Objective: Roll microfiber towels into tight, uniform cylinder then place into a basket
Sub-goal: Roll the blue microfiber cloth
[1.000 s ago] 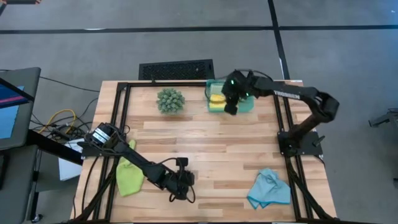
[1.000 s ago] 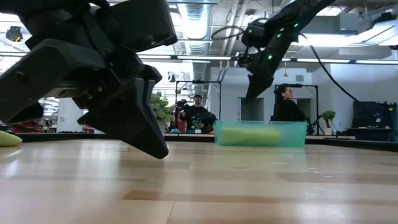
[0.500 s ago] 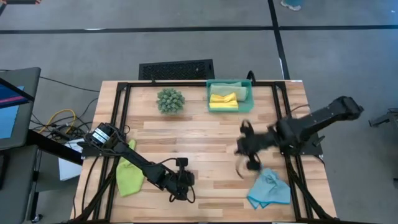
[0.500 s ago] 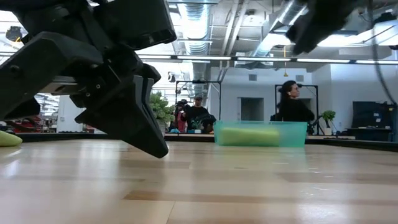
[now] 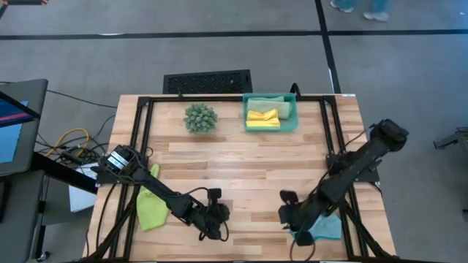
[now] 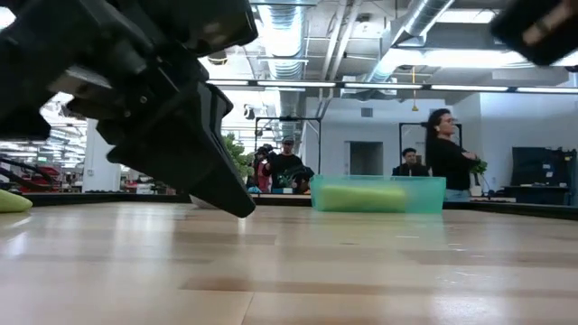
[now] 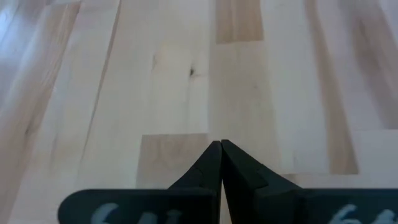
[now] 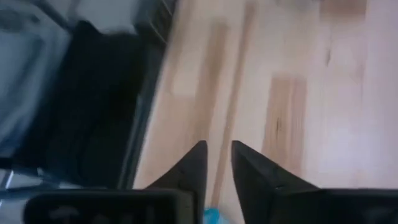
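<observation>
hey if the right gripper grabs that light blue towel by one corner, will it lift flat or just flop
Probably flop. The light blue towel lies crumpled and creased on the table, which suggests soft, limp cloth that would drape from a pinched corner. The right gripper, fingers slightly apart, is at its edge. It likely weighs little and would bunch up rather than slide if pushed, though the wood looks smooth.

Towels: four counted. One light blue towel [image 5: 325,226], loose, directly under the right gripper [image 5: 287,216]; a sliver of it shows between that gripper's fingertips in its wrist view. One lime green towel [image 5: 151,204], well off from the left gripper [image 5: 212,223]. One yellow towel [image 5: 262,117] and one sage green towel [image 5: 272,106], both in the basket [image 5: 271,129], far from both sets of fingers.

Baskets: one. Plant balls [image 5: 200,117]: one. Black grilles [image 5: 208,81]: one. Arms: two.
</observation>
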`<move>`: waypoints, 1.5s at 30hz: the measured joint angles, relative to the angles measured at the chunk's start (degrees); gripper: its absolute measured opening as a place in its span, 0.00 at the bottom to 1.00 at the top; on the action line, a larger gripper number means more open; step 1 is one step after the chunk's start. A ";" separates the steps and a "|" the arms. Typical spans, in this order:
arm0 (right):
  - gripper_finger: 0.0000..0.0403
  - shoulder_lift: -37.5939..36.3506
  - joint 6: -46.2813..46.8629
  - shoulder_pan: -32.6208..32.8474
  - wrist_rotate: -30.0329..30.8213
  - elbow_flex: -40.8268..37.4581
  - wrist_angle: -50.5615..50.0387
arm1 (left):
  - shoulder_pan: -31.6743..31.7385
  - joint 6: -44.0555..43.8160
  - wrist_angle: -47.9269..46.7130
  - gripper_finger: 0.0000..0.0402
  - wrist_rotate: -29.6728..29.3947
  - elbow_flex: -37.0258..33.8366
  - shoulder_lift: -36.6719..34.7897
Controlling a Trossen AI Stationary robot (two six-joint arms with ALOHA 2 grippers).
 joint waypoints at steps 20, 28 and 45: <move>0.30 33.70 -8.51 3.27 -5.27 26.97 -36.08 | -1.31 -0.26 2.20 0.00 -0.81 0.00 0.00; 0.04 32.08 -16.98 -1.27 4.81 29.25 -34.19 | -1.73 -2.70 1.16 0.00 -4.51 0.24 -0.05; 0.04 4.20 -14.75 3.76 57.66 15.86 -18.66 | -17.10 -13.12 -23.73 0.00 -43.71 7.73 -4.63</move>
